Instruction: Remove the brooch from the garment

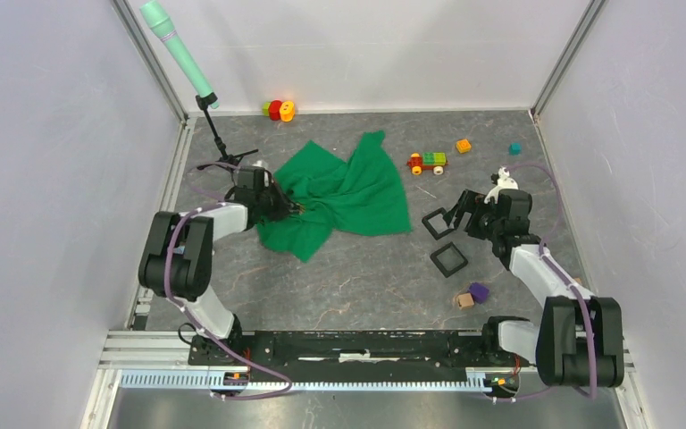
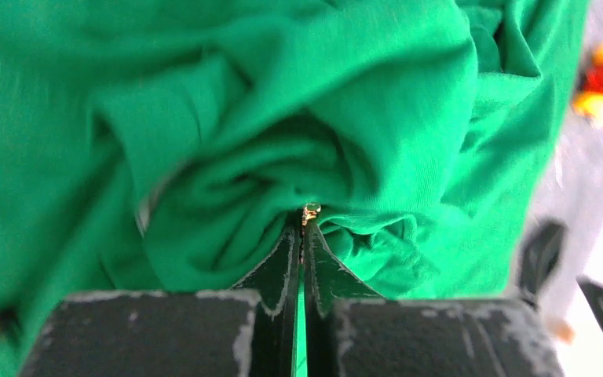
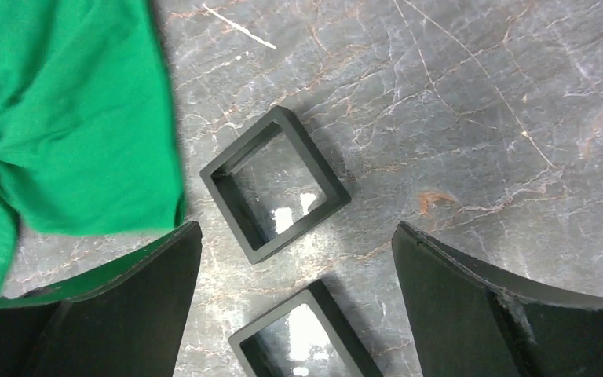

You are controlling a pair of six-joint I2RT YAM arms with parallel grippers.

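The green garment lies crumpled on the grey table, left of centre. My left gripper sits at its left folds. In the left wrist view its jaws are pressed together, and the tiny gold brooch is pinched at their tips, against a bunched fold of the garment. My right gripper is open and empty to the right of the cloth. In the right wrist view it hovers over two black square frames, with the garment's edge at the left.
Two black square frames lie under the right gripper. A toy train, an orange brick and a teal cube sit at the back right. A purple block and a tan cube are near the right arm. A microphone stand stands at the back left.
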